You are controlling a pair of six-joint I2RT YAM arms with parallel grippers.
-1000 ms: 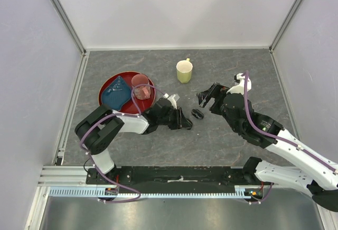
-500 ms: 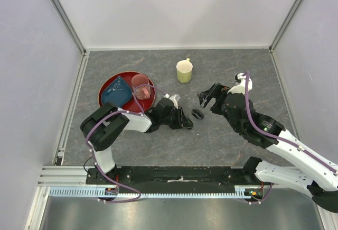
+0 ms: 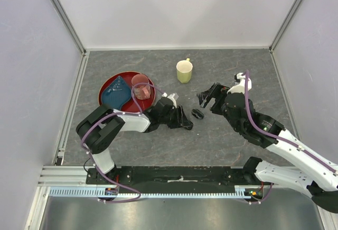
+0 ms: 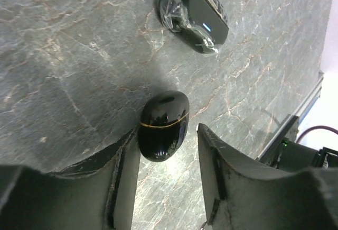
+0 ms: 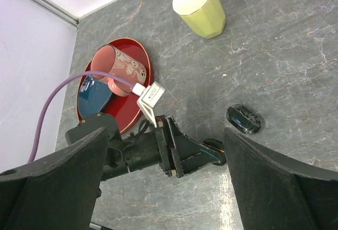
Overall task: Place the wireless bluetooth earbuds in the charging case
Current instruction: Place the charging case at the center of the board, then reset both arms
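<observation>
No tiny earbuds show in any view. A glossy black oval pod (image 4: pixel 163 124) with a gold seam lies on the grey table between the fingers of my left gripper (image 4: pixel 168 145). The gripper is open: the left finger (image 4: pixel 127 161) touches the pod and there is a gap to the right finger. The pod's end peeks out at that gripper's tip in the right wrist view (image 5: pixel 214 145). A black case (image 4: pixel 193 13) in clear wrap with a blue light lies just beyond, also in the top view (image 3: pixel 197 113). My right gripper (image 3: pixel 208 97) hovers wide open and empty above that case.
A yellow mug (image 3: pixel 184 72) stands behind the case. A red plate (image 3: pixel 107 86) at the left holds a blue cone-like thing (image 3: pixel 117 93) and a pink cup (image 3: pixel 141 86) standing upright. White walls enclose the table.
My left arm's elbow has shifted slightly while its gripper stays around the pod. The right arm has not moved.
</observation>
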